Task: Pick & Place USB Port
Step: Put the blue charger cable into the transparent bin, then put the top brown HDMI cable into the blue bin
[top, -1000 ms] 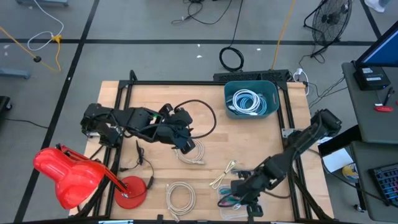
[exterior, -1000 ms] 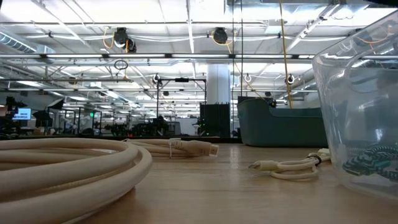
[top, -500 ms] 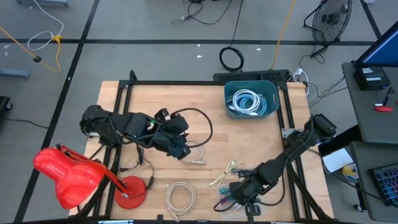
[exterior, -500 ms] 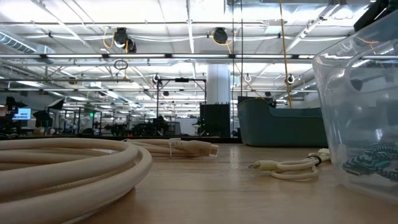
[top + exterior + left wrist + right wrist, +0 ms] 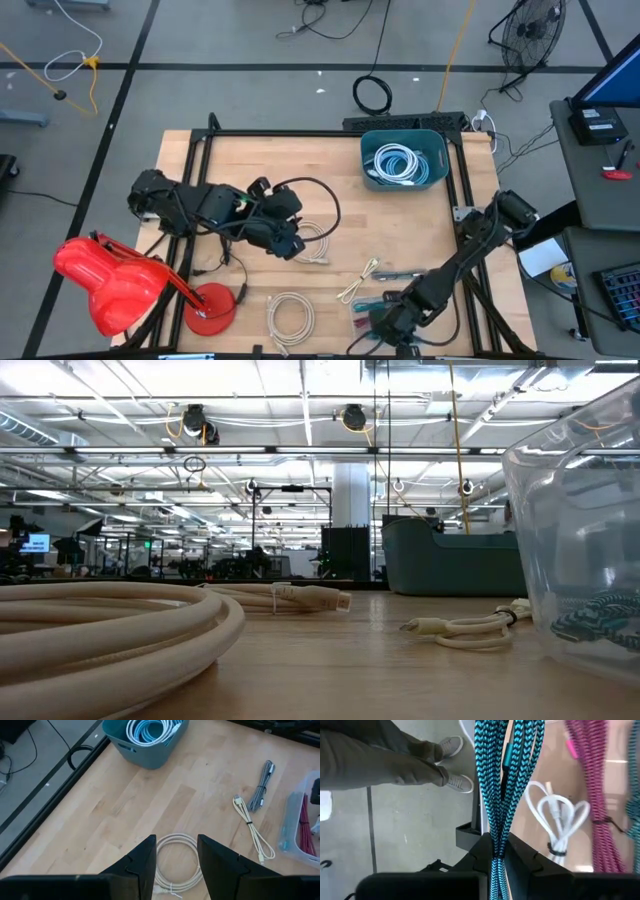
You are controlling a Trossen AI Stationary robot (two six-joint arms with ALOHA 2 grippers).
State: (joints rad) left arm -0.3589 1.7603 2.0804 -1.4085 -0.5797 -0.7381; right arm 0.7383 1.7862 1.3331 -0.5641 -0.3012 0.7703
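Landmark: teal bin (image 5: 404, 160) at the far side of the table (image 5: 250, 170), holding coiled white and pale blue cables.
Right gripper: (image 5: 496, 851) fingers pinched tight on a teal-and-black braided USB cable (image 5: 502, 780); in the high view the gripper (image 5: 388, 322) sits at the table's near edge, straight toward the front from the teal bin, over a clear tray (image 5: 580, 550).
Task cable: bundled strands run from between the right fingers; a pink braided cable (image 5: 597, 805) and a white looped cable (image 5: 555, 817) lie beside it.
Left gripper: (image 5: 175, 865) fingers apart with nothing between them, hanging above a cream coiled cable (image 5: 177, 857), well to the left of the teal bin and nearer the front.
Other cables: a thin cream USB lead (image 5: 252, 827) and a grey bundled cable (image 5: 262, 790) lie between the cream coil and the clear tray.
Beyond the table: a person's legs and shoes (image 5: 452, 747) stand on the floor.
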